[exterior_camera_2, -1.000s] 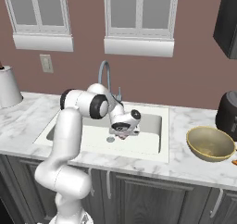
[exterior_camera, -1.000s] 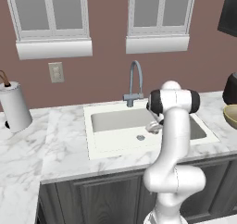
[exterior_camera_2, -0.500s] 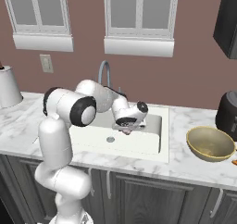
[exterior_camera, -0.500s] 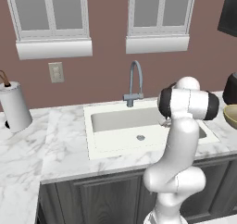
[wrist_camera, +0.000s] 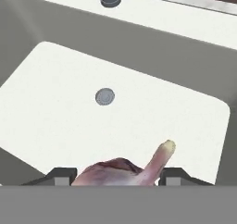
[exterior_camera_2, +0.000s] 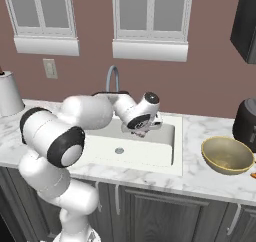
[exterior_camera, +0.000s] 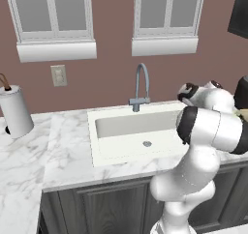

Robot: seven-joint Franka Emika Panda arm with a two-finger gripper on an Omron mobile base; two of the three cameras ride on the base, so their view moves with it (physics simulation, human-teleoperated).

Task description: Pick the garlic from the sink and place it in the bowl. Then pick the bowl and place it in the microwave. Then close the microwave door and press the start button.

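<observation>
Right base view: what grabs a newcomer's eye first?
The white arm bending low over the cream sink, its gripper above the basin's right part with the pinkish garlic between its fingers, as the hand view shows at its bottom edge. Next, the tan bowl, standing empty on the marble counter right of the sink. Behind the sink, the curved grey faucet rises below the window.

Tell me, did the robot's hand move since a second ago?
Yes. In the right base view the gripper, holding the garlic, has gone up and right from above the drain, toward the bowl.
</observation>
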